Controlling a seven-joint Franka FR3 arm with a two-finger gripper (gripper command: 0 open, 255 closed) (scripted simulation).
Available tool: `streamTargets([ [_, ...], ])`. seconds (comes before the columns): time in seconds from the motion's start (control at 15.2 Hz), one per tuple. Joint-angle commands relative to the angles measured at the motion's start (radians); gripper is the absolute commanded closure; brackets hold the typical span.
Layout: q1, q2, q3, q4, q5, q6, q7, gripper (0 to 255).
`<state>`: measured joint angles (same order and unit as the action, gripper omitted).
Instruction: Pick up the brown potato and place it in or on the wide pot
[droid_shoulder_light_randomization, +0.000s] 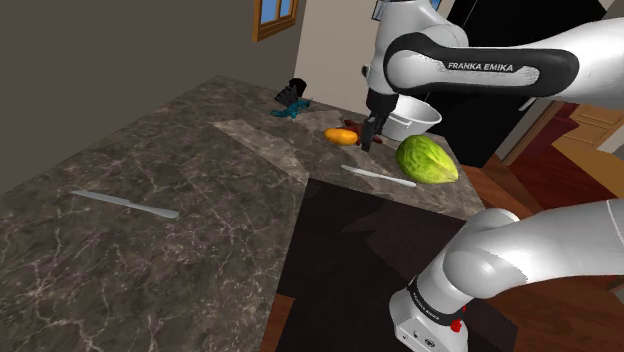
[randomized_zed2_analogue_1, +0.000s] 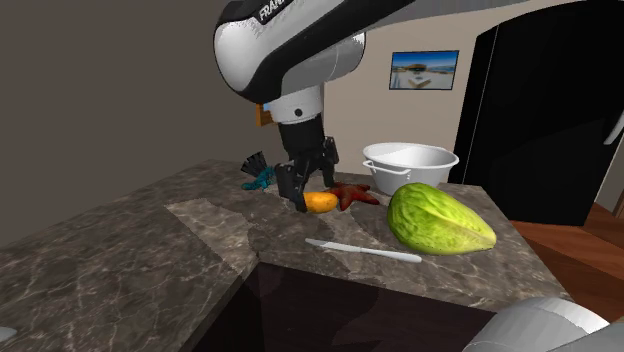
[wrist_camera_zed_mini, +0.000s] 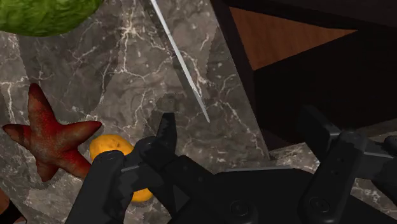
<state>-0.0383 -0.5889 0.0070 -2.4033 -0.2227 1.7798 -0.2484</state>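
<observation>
The potato (droid_shoulder_light_randomization: 341, 135) (randomized_zed2_analogue_1: 320, 202) is a small orange-brown lump lying on the marble counter (droid_shoulder_light_randomization: 180, 160). My black gripper (droid_shoulder_light_randomization: 370, 134) (randomized_zed2_analogue_1: 308, 188) (wrist_camera_zed_mini: 242, 127) hangs low over the counter right beside it, open, with nothing between its fingers. In the wrist view the potato (wrist_camera_zed_mini: 113, 149) lies outside the gap, partly hidden behind one finger (wrist_camera_zed_mini: 167, 132). The wide pot (droid_shoulder_light_randomization: 412, 118) (randomized_zed2_analogue_1: 410, 165) is white and stands at the counter's far end, beyond the gripper.
A red starfish (randomized_zed2_analogue_1: 355, 195) (wrist_camera_zed_mini: 51, 140) lies touching the potato. A big green leafy vegetable (droid_shoulder_light_randomization: 427, 160) (randomized_zed2_analogue_1: 438, 220) and a knife (droid_shoulder_light_randomization: 378, 176) (randomized_zed2_analogue_1: 362, 250) (wrist_camera_zed_mini: 181, 63) lie near. A blue-black object (droid_shoulder_light_randomization: 292, 98) sits farther back. A second knife (droid_shoulder_light_randomization: 125, 204) lies apart. A dark inset (droid_shoulder_light_randomization: 350, 240) adjoins.
</observation>
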Motion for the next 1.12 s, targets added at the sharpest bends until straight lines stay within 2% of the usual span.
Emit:
streamTargets([
  [0.0, -0.004, 0.061, -0.001, 0.0, -0.039, 0.075, -0.013, 0],
  [0.53, -0.041, 0.321, -0.016, 0.09, -0.205, 0.3, -0.06, 0],
  [1.06, -0.068, 0.595, -0.025, 0.266, -0.383, 0.457, -0.069, 0],
])
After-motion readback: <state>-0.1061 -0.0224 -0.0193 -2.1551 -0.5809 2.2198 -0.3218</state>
